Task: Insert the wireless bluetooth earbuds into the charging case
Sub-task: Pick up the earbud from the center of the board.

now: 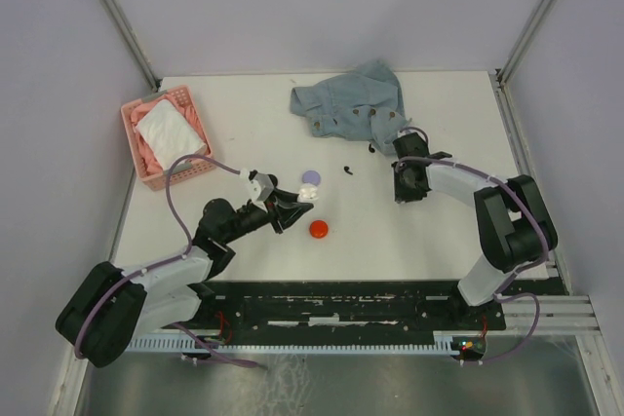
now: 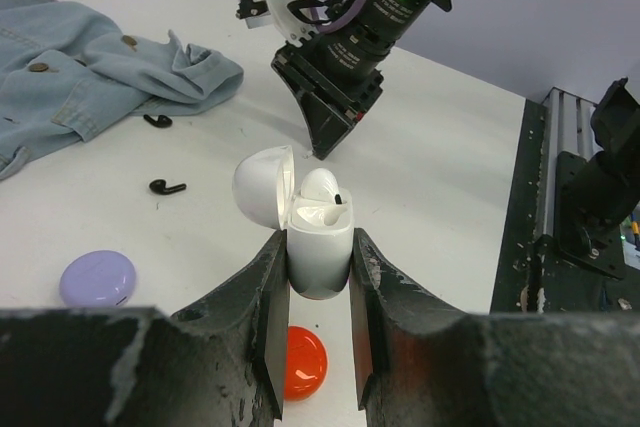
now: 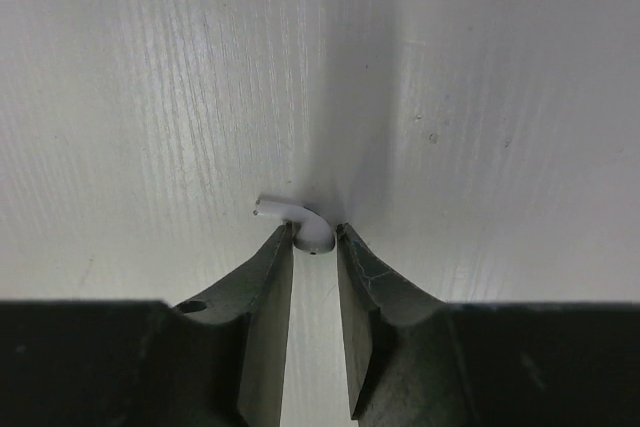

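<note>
right fingers (image 3: 272,272) pinch the white bud (image 3: 298,215) narrowly by its head, so lift gently, stem down, toward the open case (image 2: 320,247) clamped tight in the left fingers (image 2: 262,297).

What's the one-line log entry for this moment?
left fingers: clamped on open white case, one earbud inside | right fingers: pinching white earbud on table | phase: pick

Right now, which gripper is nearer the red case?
Left. The left gripper, clamped on the open white case, sits just up-left of the red case; the right gripper is well off to its right, pinching a white earbud.
</note>
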Tool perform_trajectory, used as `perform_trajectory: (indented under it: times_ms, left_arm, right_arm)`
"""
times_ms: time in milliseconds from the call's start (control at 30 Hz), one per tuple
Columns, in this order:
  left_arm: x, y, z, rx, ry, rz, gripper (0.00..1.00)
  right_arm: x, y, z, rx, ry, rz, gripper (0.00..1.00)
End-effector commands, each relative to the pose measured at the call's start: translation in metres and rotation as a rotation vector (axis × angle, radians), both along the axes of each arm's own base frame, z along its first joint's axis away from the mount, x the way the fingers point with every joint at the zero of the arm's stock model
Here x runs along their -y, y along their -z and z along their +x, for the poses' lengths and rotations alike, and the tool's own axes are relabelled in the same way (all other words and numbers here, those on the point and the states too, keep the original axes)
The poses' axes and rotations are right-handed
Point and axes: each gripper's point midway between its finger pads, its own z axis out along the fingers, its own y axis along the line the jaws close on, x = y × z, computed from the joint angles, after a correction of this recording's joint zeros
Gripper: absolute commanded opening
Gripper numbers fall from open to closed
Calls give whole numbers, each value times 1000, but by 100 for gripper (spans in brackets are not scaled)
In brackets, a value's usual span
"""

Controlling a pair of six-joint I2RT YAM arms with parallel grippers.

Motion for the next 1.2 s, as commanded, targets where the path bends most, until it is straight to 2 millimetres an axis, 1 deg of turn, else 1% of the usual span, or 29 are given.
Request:
perform_trajectory:
  times_ms: [0, 67, 167, 333, 400, 567, 633, 667, 767, 967, 1033, 1167]
  left_arm:
    - [5, -24, 0, 97, 35, -19, 3]
    - [6, -25, -1, 99, 46, -19, 3]
    - [8, -25, -3, 102, 65, -17, 3]
    - [11, -27, -5, 110, 90, -21, 3]
    - [12, -28, -7, 116, 103, -21, 3]
    - [16, -29, -12, 119, 144, -16, 3]
    - [17, -29, -14, 124, 162, -15, 3]
    - [17, -29, -16, 126, 169, -14, 3]
    - [17, -31, -19, 140, 186, -13, 3]
    - [16, -32, -23, 172, 195, -9, 3]
    - [17, -32, -25, 184, 203, -5, 3]
    - [18, -30, -29, 209, 210, 9, 3]
  right_arm:
    - [-1, -1, 7, 1, 11, 9, 29]
    - [-3, -4, 6, 5, 4, 20, 26]
    - [-6, -15, 4, 27, -15, 44, 21]
    - [-19, -42, 3, 86, -92, 68, 16]
    - [-26, -58, 1, 127, -138, 62, 15]
    - [-44, -107, -4, 257, -267, 36, 14]
    - [-52, -126, -8, 309, -319, 38, 14]
    - [-57, -139, -11, 344, -353, 35, 14]
    - [-67, -165, -18, 415, -418, 24, 13]
    - [-88, -209, -35, 532, -533, 4, 12]
    - [-95, -221, -41, 568, -576, -8, 12]
    - [-111, -237, -54, 625, -677, -49, 11]
